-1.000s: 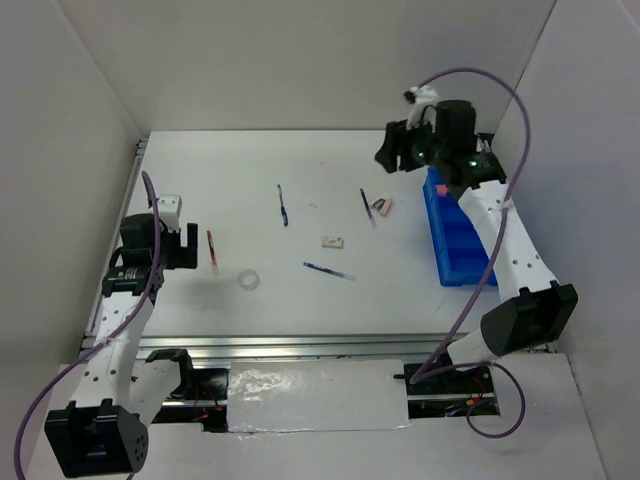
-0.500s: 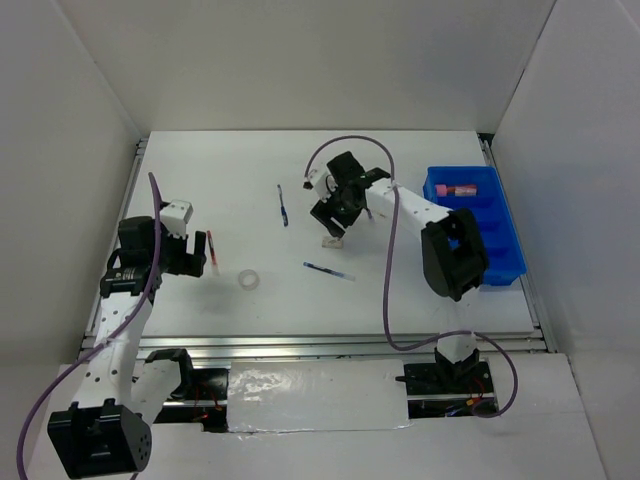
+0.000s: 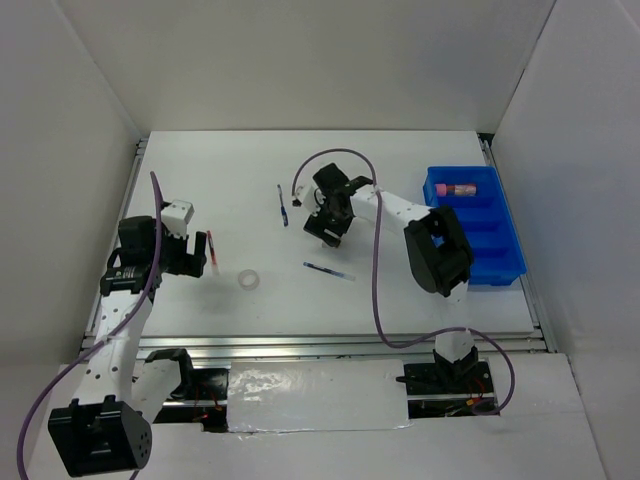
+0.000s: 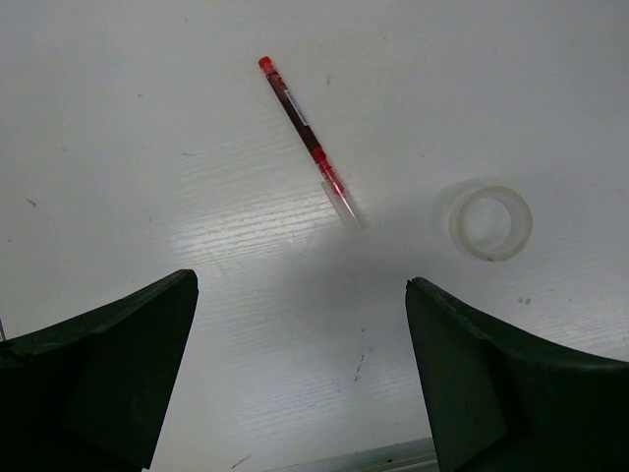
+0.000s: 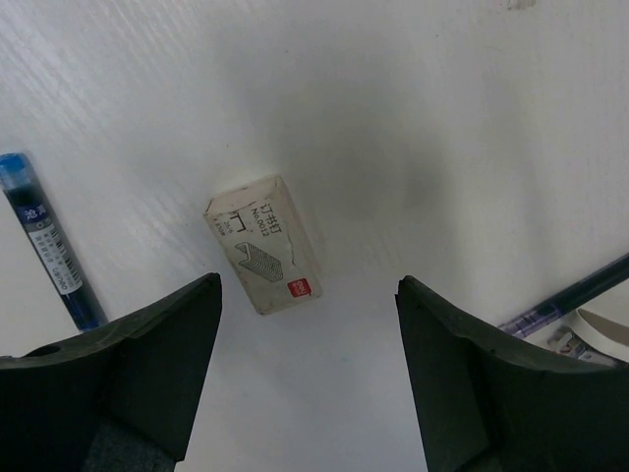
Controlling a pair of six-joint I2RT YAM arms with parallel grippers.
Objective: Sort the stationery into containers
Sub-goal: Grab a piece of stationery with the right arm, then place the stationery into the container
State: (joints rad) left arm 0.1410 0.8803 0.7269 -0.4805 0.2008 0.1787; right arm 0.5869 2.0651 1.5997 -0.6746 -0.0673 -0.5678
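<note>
My right gripper [image 3: 329, 232] is open over the table's middle. In the right wrist view its jaws [image 5: 310, 317] stand wide apart just short of a small beige box [image 5: 263, 258] lying flat. A dark-blue pen [image 5: 54, 256] lies to its left and another [image 5: 580, 290] to its right. My left gripper [image 3: 196, 260] is open and empty beside the red pen [image 3: 211, 250]. In the left wrist view the red pen [image 4: 305, 138] and the clear tape ring [image 4: 490, 223] lie ahead of the open gripper [image 4: 300, 295]. A pink marker [image 3: 455, 188] lies in the blue bin [image 3: 500, 262].
A dark-blue pen [image 3: 283, 205] lies at the back centre and another [image 3: 328, 270] in front of my right gripper. The tape ring [image 3: 248, 279] sits between the arms. White walls enclose the table on three sides. A metal rail runs along the near edge.
My right arm has swung from above the blue bin to the table's middle, over the beige box. The pink marker now lies in the bin. The left arm has barely moved.
</note>
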